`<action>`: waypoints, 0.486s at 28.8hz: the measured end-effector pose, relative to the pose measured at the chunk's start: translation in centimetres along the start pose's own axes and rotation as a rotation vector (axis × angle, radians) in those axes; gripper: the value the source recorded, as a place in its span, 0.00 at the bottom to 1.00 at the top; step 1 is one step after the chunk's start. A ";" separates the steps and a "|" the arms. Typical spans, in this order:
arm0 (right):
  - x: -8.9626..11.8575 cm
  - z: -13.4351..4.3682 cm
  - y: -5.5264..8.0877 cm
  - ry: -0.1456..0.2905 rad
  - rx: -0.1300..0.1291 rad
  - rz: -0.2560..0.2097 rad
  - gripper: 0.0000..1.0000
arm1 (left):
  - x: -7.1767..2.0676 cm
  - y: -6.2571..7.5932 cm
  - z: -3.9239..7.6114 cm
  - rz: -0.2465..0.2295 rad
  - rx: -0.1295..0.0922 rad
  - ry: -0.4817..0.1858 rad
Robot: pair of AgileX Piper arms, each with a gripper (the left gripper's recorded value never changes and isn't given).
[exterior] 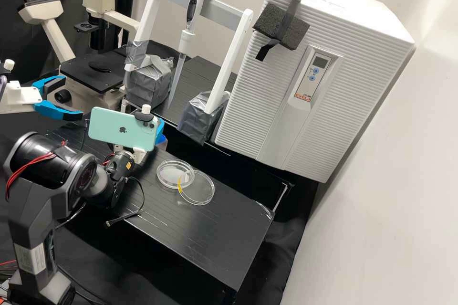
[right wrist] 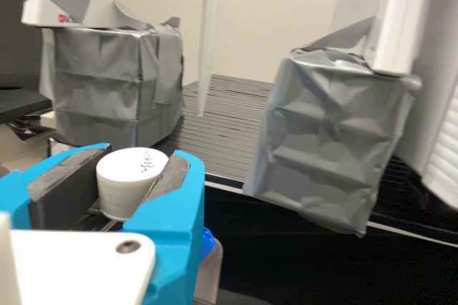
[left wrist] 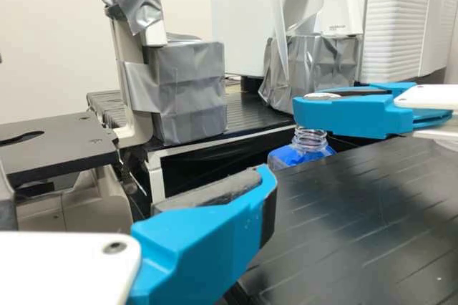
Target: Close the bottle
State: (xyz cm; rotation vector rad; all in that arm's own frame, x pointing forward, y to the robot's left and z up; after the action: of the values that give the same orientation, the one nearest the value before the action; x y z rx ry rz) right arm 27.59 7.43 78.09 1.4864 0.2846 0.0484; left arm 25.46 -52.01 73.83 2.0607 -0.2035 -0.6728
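The bottle [left wrist: 309, 149] is clear with blue liquid, and its threaded neck is open. It stands at the back edge of the black bench, its blue body showing under the right arm's wrist [exterior: 162, 141]. My right gripper [right wrist: 125, 183] is shut on the white cap [right wrist: 136, 169], which it holds just above the bottle's mouth. In the high view the cap [exterior: 146, 110] is hidden behind the phone. From the left wrist view the right gripper [left wrist: 358, 110] hovers over the neck. My left gripper [exterior: 71, 96] is open at the far left, apart from the bottle, one finger [left wrist: 207, 233] in front.
Two clear petri dishes [exterior: 175, 173] [exterior: 196, 187] lie mid-bench. A pipette [exterior: 183, 52] hangs from a white stand with tape-wrapped bases [exterior: 148, 78] [exterior: 202, 114] behind the bottle. A large white machine [exterior: 310, 71] stands at the right, a microscope [exterior: 90, 23] at the back left.
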 end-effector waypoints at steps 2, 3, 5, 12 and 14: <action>0.0 -0.1 -0.1 0.004 0.000 -0.003 0.00 | 0.00 0.0 0.0 0.000 0.000 0.000; 0.0 -0.1 -0.1 0.003 0.000 -0.006 0.00 | 0.00 0.0 0.0 0.000 0.000 0.000; 0.0 -0.1 -0.1 0.002 0.000 -0.007 0.00 | 0.00 0.0 0.0 0.000 0.000 0.000; 0.1 0.1 -0.4 -0.007 0.001 -0.017 0.00 | -0.02 0.1 0.0 0.002 0.001 0.000; 0.1 0.2 -0.5 -0.009 0.001 -0.020 0.00 | -0.02 0.1 0.0 0.002 0.001 0.000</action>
State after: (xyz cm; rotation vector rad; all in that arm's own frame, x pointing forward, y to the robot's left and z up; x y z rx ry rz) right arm 27.70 7.20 77.59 1.4846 0.2919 0.0251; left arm 25.45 -52.05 73.87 2.0607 -0.2059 -0.6721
